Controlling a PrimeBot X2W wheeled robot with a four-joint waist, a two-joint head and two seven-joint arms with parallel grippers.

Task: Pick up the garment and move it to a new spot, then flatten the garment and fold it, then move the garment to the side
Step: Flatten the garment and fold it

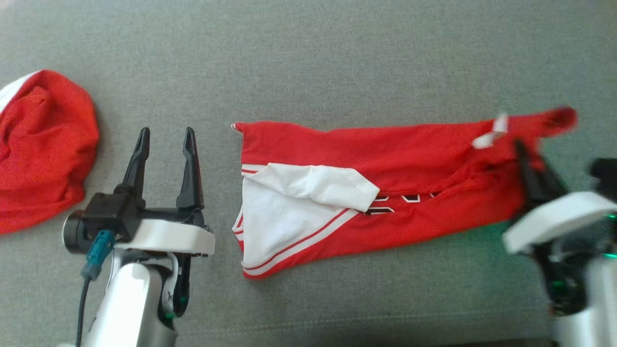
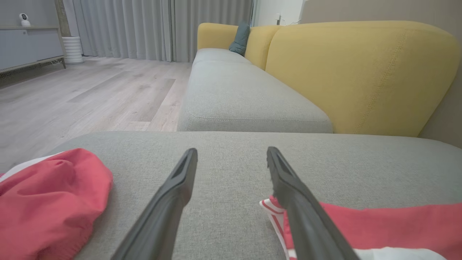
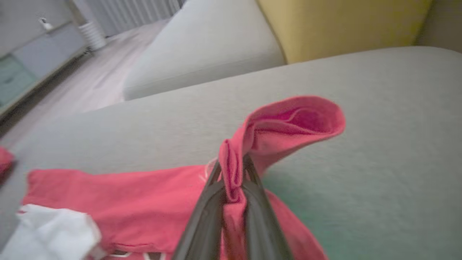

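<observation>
Red jersey (image 1: 385, 159) lies along the grey sofa seat (image 1: 337, 58), its right end pinched in the right tool (image 3: 231, 169); the left tool (image 1: 166, 137) gapes empty. That thin, bunched pinch may slip when pulled.

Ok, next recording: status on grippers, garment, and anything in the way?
Left gripper open, beside red jersey, left end, not touching. Right gripper shut on red jersey, right end raised. Second red garment crumpled far left, apart.

The red jersey (image 1: 409, 159) is soft, dull cloth with a white patch. The grey sofa seat (image 1: 308, 58) is rough woven cloth. The left gripper (image 1: 166, 135) looks like dark, dull plastic. The floor (image 2: 90, 94) is pale, smooth wood.
</observation>
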